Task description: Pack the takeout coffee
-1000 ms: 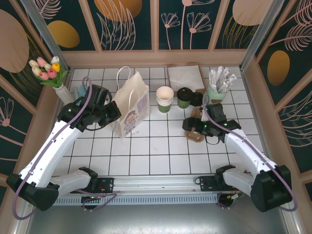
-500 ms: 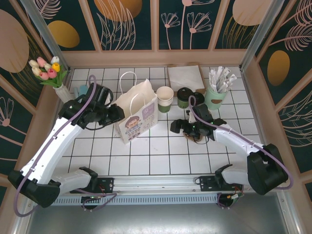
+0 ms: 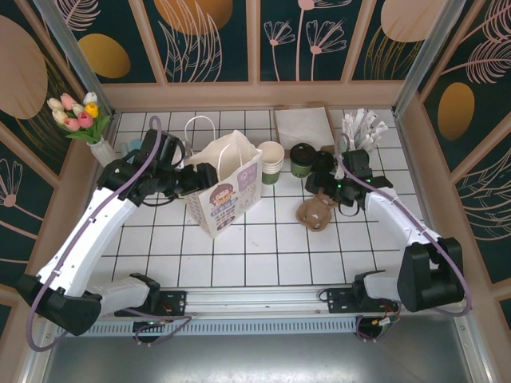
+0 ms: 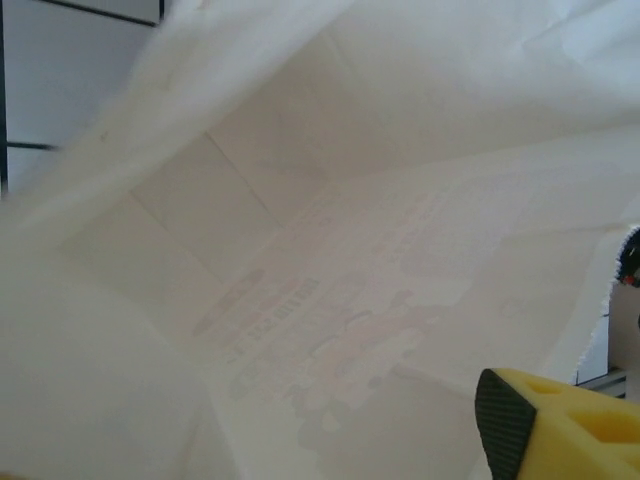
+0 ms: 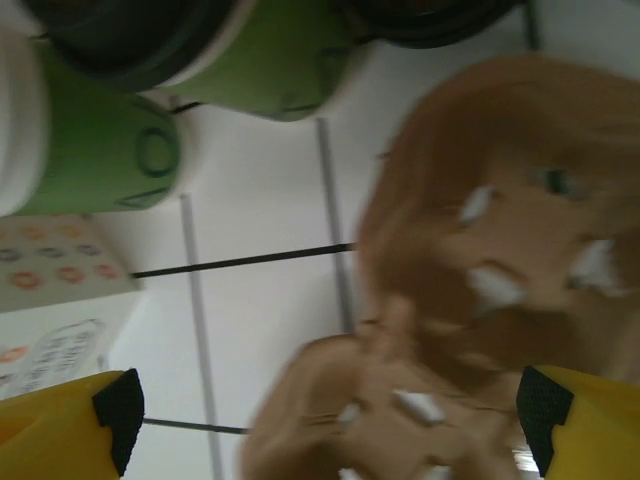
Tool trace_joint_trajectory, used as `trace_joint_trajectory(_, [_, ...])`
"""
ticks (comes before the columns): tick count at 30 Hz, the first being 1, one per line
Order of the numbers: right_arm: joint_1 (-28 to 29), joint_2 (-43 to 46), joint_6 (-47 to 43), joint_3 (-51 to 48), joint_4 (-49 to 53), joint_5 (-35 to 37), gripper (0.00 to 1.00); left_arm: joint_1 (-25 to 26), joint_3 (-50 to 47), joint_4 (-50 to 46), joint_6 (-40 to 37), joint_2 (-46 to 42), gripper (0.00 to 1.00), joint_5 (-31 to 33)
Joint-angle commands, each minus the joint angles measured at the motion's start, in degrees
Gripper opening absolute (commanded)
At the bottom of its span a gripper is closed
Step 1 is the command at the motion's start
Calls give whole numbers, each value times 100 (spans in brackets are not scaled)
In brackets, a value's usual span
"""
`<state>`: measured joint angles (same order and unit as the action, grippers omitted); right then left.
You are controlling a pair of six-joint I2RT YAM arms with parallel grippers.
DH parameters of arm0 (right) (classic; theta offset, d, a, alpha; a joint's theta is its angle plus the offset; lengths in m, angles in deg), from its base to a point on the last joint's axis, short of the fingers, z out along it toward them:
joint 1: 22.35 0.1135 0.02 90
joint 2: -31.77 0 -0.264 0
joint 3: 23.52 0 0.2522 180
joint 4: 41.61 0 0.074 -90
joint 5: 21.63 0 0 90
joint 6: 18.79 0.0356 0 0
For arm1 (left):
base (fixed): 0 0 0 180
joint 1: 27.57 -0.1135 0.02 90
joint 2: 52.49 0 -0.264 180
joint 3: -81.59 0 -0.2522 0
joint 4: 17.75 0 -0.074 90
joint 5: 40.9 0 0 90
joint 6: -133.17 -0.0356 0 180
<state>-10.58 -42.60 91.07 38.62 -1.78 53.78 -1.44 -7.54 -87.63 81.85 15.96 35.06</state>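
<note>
The takeout coffee (image 3: 302, 157) is a dark green cup with a black lid, standing on the tiles behind a brown cardboard cup carrier (image 3: 318, 212). My right gripper (image 3: 321, 186) hovers open between them with nothing in its jaws. In the right wrist view the coffee (image 5: 275, 60) is at the top, and the carrier (image 5: 480, 300) lies blurred under the gripper (image 5: 330, 430). My left gripper (image 3: 206, 179) is at the left rim of the white paper bag (image 3: 227, 187), jaws apart. One yellow finger (image 4: 550, 430) shows against the bag's inside (image 4: 350, 250); paper hides the other.
A stack of paper cups (image 3: 270, 162) stands between the bag and the coffee. A loose black lid (image 3: 323, 161), a mint cup of white sticks (image 3: 357, 142) and napkins (image 3: 303, 124) are at the back right. A vase of tulips (image 3: 89, 126) is at the back left.
The left gripper has opened at the bag's rim. The bag has shifted right and its mouth gapes wider. The right gripper swung left over the carrier, then back towards the cups.
</note>
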Motion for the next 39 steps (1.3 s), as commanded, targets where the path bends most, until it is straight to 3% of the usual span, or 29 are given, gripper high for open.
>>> trace_joint_trajectory(1, [-22,-317,-714,189,128,-266,95,-29,-37,288,-101,-266,89,-45])
trace_joint_trajectory(3, [-9,-530,-918,305,-62,-504,94,-30,-161,421,-93,-376,95,-68])
trace_joint_trajectory(5, [7,-727,-1101,408,14,-288,92,-37,-263,478,-90,-469,99,-14])
trace_joint_trajectory(12, [27,-1199,-702,203,-66,-264,89,-38,-562,948,-92,-753,99,-72])
trace_joint_trajectory(19, [566,-722,1036,-68,-24,-595,90,-38,-706,1025,-189,-762,99,-83])
trace_joint_trajectory(25, [1179,-317,2563,-534,-838,-1352,93,-38,-739,1127,-336,-727,98,-103])
trace_joint_trajectory(27, [1230,-369,2193,-334,-363,-1066,94,-38,-784,1200,-393,-734,99,-154])
trace_joint_trajectory(30, [1260,-565,1456,21,802,492,90,-38,-835,1294,-439,-793,98,-160])
trace_joint_trajectory(32, [1358,-743,1129,66,1150,1025,85,-39,-837,1312,-443,-848,98,-138])
trace_joint_trajectory(36, [1625,-997,1005,14,1067,1038,76,-39,-850,1320,-426,-946,98,-2])
trace_joint_trajectory(39, [1816,-1184,1229,49,978,1104,76,-41,-885,1287,-372,-989,98,127])
